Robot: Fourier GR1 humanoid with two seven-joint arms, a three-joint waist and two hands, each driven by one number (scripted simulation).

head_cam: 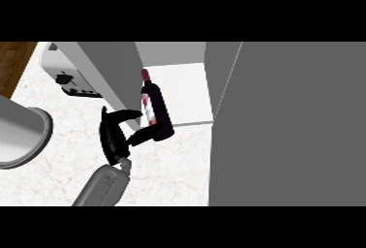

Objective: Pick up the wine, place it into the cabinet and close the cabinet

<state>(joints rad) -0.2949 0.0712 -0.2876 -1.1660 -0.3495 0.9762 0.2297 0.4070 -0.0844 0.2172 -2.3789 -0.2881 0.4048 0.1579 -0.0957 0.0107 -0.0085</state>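
Head view: left robot hand [112,136] around wine [157,107]

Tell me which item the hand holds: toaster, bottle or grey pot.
The bottle: the left hand's fingers curl round its base. The toaster and grey pot stand apart, untouched.

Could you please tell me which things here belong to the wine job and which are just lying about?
Part of the job: wine bottle; left hand, curled round its base; open cabinet.
Just lying about: toaster; grey round vessel, both at the view's left.
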